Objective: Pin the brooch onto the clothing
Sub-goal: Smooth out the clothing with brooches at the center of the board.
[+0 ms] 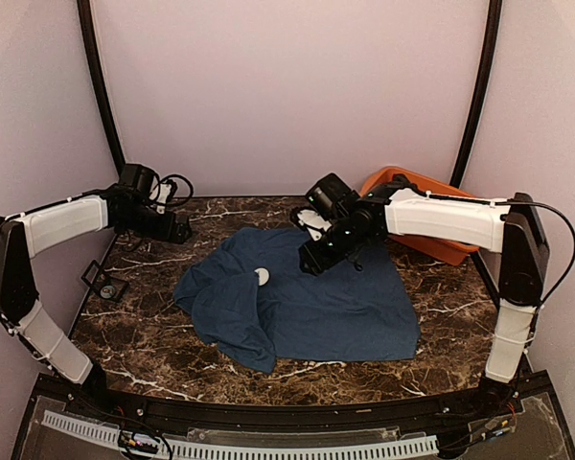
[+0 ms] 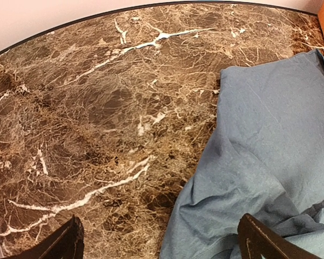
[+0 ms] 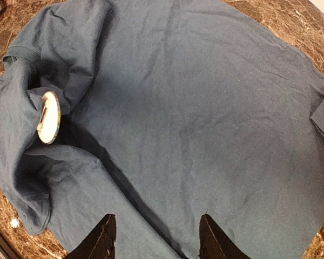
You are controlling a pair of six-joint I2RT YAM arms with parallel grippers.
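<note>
**Position of items.** The navy T-shirt (image 1: 307,297) lies spread on the marble table (image 1: 153,335), flat across its right part and bunched into folds along its left edge. The brooch (image 3: 49,117), a round pale disc, sits in one of those left-hand folds, tilted on edge against the cloth, with its back fitting partly showing. An orange tub (image 1: 395,176) stands at the far right, beyond the shirt.

**Grippers.** The left gripper (image 2: 159,237) hangs over bare table at the far left, beside the shirt's edge; its fingers are spread wide with nothing between them. The right gripper (image 3: 154,229) hovers above the far middle of the shirt, well apart from the brooch, fingers parted and empty.

**Step in hand.** Neither gripper is touching the brooch or the cloth. Whether the pin passes through the fabric cannot be told from these views. In my judgement this is either a release after fastening or a pause before it.

**Next move calls for.** If the brooch is loose, one gripper should steady the fold just beside it while the other takes the disc by its rim. A careless approach could tip it off the fold.
</note>
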